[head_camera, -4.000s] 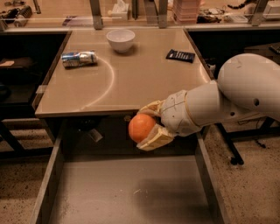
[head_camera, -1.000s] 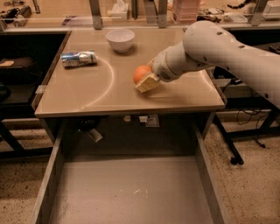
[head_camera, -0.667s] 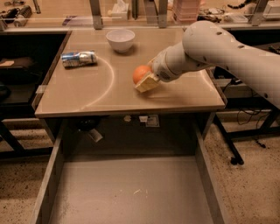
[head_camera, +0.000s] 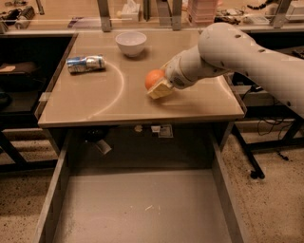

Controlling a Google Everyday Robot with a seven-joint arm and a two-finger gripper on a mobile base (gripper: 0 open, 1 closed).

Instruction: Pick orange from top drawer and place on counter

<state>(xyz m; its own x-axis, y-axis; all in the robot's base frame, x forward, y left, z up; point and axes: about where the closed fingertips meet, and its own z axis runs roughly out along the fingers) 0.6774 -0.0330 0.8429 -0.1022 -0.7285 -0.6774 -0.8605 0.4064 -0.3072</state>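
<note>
The orange (head_camera: 152, 77) is over the right middle of the beige counter (head_camera: 95, 102), at or just above its surface. My gripper (head_camera: 157, 82) is opening around the orange, with one tan finger (head_camera: 160, 89) under its right side. My white arm reaches in from the right. The top drawer (head_camera: 142, 204) is pulled open below the counter's front edge, and its grey floor is bare.
A white bowl (head_camera: 131, 42) stands at the back middle of the counter. A silver-blue can (head_camera: 85, 63) lies on its side at the back left. A shelf with clutter (head_camera: 199, 9) runs behind the counter. Dark table legs (head_camera: 247, 156) stand at the right.
Four seconds ago my gripper held the orange over the open drawer. It has since carried the orange up onto the counter. Over the last second it has hardly moved.
</note>
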